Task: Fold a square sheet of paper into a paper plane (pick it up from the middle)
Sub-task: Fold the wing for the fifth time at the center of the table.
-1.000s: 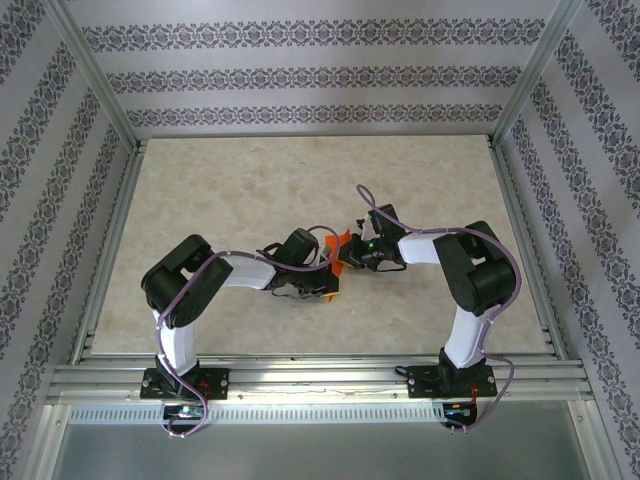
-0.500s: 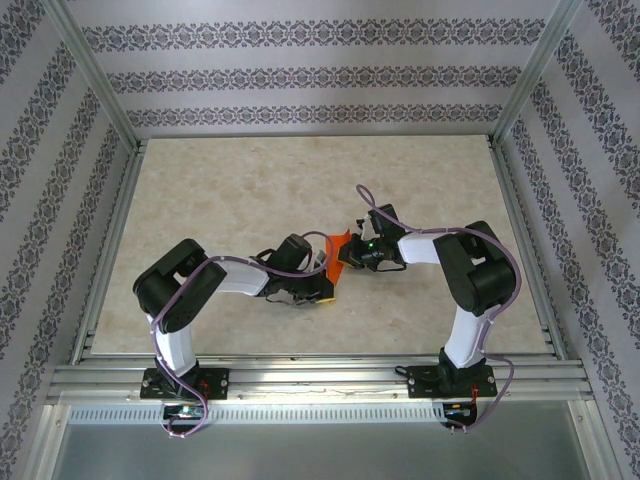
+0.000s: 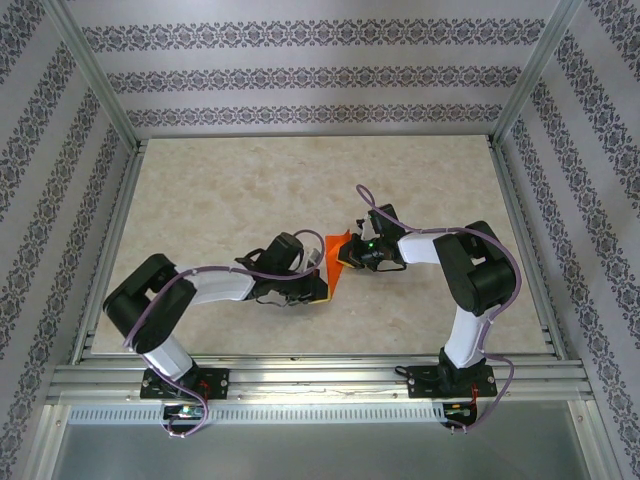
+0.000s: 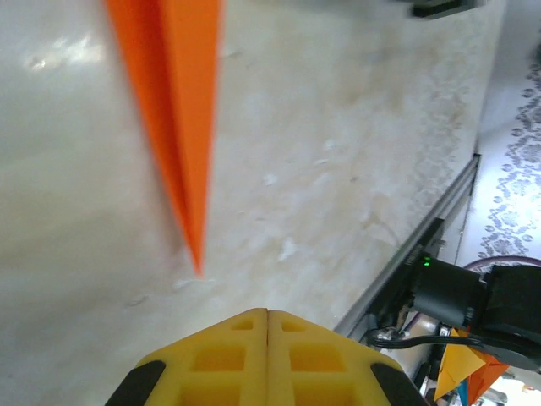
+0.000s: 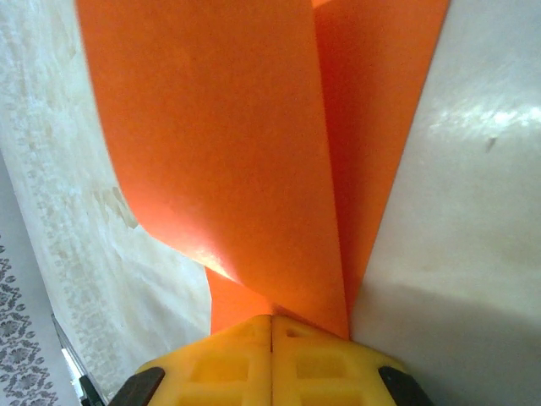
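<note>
The paper plane [image 3: 337,252] is a folded bright orange piece lying mid-table between both grippers. In the left wrist view it is a narrow pointed dart [image 4: 173,101] whose tip ends just ahead of my left gripper [image 4: 267,313]. That gripper's yellow fingers are pressed together with nothing between them, low over the table by the tip [image 3: 318,290]. My right gripper [image 5: 271,320] is shut on the plane's other end [image 3: 350,258]. From its fingertips an orange flap [image 5: 237,144] curls upward beside a flatter layer.
The marble-patterned table [image 3: 250,190] is ringed by aluminium frame rails [image 3: 300,370] and patterned walls. A rail and a dark motor housing [image 4: 456,296] lie well beyond the left gripper, at the table's edge. Open table stretches behind the plane.
The left arm's elbow has swung out to the left, raising the gripper a little over the table. Its gripper stays by the plane's tip. The right arm has held still.
</note>
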{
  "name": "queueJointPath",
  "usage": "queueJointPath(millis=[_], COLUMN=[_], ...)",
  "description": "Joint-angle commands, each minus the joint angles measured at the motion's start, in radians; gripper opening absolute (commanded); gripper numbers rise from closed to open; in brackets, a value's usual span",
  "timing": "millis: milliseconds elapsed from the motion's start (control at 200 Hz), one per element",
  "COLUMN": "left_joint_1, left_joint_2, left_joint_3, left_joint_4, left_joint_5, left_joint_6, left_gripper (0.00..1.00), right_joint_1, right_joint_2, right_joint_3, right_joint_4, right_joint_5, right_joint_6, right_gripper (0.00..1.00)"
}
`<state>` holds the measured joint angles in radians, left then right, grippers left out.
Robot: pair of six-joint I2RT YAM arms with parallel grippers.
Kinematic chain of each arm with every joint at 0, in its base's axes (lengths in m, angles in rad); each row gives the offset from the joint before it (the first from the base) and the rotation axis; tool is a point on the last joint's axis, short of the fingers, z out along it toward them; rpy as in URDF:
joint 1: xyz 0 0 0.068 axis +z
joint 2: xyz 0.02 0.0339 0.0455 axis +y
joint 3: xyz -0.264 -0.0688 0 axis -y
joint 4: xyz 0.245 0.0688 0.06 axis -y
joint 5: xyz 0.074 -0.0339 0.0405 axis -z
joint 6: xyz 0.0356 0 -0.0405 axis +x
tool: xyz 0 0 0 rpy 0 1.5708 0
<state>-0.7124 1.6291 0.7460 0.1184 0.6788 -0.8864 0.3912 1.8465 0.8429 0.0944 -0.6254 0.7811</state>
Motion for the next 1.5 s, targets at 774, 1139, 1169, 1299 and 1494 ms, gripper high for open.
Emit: queueJointPath(millis=[774, 1139, 1169, 1299, 1494], left_joint_1=[0.027, 0.026, 0.026, 0.027, 0.031], left_joint_2=[0.316, 0.287, 0.282, 0.262, 0.238], left_joint_3=[0.275, 0.116, 0.104, 0.062, 0.023], left_joint_4=[-0.128, -0.085, -0.082, -0.063, -0.068], left_joint_5=[-0.167, -0.119, -0.112, -0.054, -0.021], left_joint_6=[0.090, 0.128, 0.136, 0.191, 0.228], left_gripper=[0.00, 0.00, 0.00, 0.00, 0.00], right_joint_1=[0.021, 0.018, 0.016, 0.006, 0.013], right_joint_2=[0.030, -0.054, -0.072, -0.152, -0.205], right_joint_3=[-0.012, 0.007, 0.007, -0.006, -0.045], right_joint_4=[-0.071, -0.068, -0.066, -0.058, -0.050], right_joint_5=[0.046, 0.010, 0.003, -0.011, -0.028], right_joint_6=[-0.006, -0.001, 0.000, 0.003, -0.024], right_gripper=[0.07, 0.11, 0.11, 0.13, 0.11])
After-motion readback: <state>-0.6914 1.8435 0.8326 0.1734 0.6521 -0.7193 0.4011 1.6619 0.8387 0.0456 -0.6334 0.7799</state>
